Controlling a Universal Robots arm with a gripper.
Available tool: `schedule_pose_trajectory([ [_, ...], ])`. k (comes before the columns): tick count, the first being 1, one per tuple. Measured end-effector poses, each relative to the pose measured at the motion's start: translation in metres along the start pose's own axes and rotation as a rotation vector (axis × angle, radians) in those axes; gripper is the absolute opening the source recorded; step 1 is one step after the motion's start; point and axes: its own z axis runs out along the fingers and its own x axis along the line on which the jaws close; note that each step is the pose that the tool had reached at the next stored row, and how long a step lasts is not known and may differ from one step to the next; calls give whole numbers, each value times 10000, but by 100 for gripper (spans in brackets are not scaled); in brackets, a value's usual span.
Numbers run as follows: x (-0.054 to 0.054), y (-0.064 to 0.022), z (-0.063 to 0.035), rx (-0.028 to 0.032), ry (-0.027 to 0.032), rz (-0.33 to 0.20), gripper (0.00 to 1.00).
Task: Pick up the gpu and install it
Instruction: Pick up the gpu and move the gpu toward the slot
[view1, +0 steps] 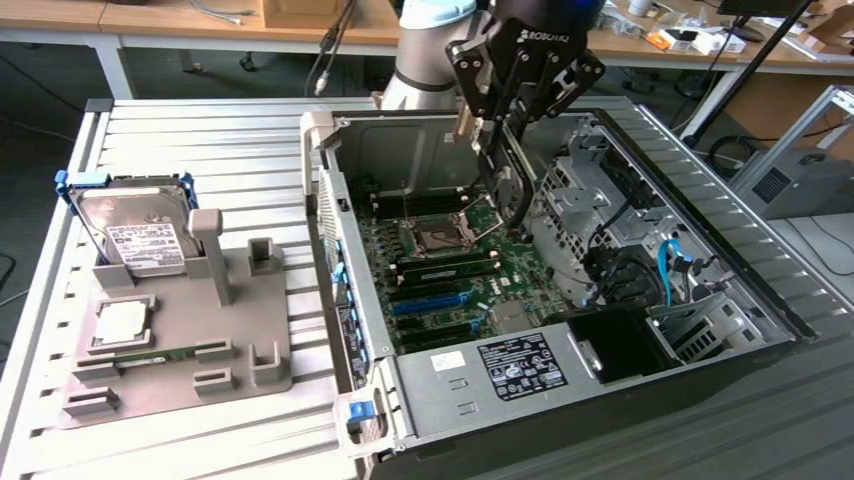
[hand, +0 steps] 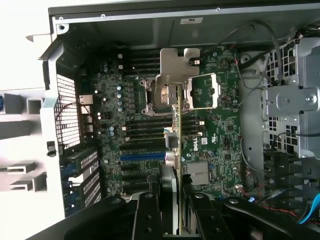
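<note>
My black two-finger gripper, w/ "ROBOTIQ" in white on its body, sits upper middle of the exterior view, reaching down into the open grey metal PC case. It's clenched on the gpu, a thin dark circuit card w/ a silver metal end bracket, pinched by one edge so the card hangs upright below my fingers, edge-on to the camera. Its low end hangs well above the green motherboard, seen just beside the square CPU socket, on the exterior view's right of it. In the wrist view the card runs as a thin line out from between my fingers, w/ the bracket at its far end covering part of the socket. A small white logo on the board next to the card looks like "DELL". The blue slot lies closer to the camera than the card. A black-and-white sticker on the silver box at bottom middle has print too small to read. Same for the white label on the silver hard drive, which stands in a grey plastic holder at left, well apart from the case.
</note>
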Motion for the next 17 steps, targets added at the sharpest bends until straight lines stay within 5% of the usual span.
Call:
schedule_pose_trajectory([
  [17, -240, 17, 54, 50, -4, 0, 27],
])
